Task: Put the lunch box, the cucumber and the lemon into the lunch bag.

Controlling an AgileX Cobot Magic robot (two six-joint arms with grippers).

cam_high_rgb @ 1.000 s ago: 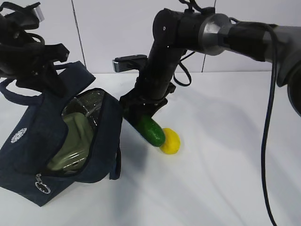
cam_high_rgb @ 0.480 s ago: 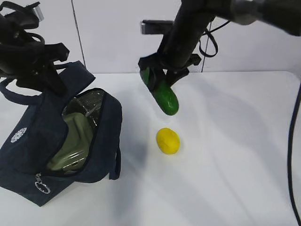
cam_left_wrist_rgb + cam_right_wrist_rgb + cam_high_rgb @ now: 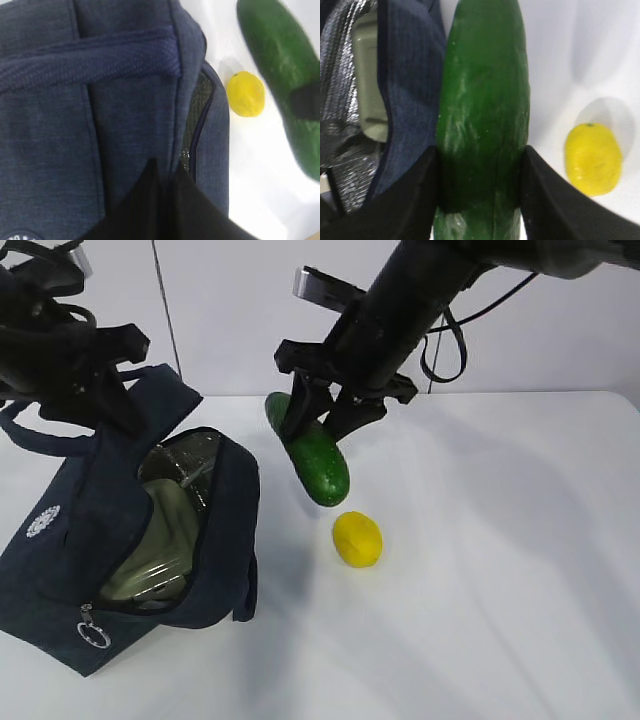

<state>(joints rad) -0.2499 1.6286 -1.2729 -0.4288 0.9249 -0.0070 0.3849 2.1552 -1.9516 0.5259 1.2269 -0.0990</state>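
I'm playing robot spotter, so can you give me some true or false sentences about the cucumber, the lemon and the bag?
1. The right end effector holds the cucumber up in the air. True.
2. The lemon is inside the lunch bag. False: it lies on the white table, beside the bag.
3. The lunch box is already in the open bag. True.
4. The cucumber is lying on the table. False: it hangs tilted above the table, near the lemon.
5. The left end effector is shut on the bag's fabric. True.
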